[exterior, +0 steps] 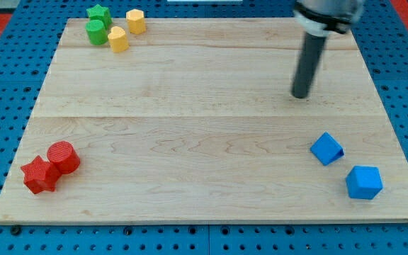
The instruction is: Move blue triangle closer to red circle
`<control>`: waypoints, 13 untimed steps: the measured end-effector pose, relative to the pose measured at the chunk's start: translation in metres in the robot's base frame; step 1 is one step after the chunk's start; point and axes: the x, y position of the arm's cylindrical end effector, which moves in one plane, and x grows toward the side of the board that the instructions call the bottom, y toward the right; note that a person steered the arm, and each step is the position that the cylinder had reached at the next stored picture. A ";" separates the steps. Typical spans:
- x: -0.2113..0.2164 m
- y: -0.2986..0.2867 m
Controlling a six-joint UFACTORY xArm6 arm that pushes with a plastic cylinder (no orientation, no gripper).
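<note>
The blue triangle (326, 149) lies near the board's right edge, low in the view. The red circle (63, 156) sits at the lower left, touching a red star (40, 175) just below and left of it. My tip (301, 95) rests on the board at the upper right, above and slightly left of the blue triangle, with a clear gap between them. A second blue block (364, 183), cube-like, lies below and right of the triangle.
A green star (99, 13), a green cylinder (96, 32) and two yellow blocks (135, 22) (118, 40) cluster at the upper left corner. The wooden board (204, 127) lies on a blue pegboard surface.
</note>
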 end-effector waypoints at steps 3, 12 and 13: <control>0.066 -0.046; 0.141 -0.086; 0.122 -0.144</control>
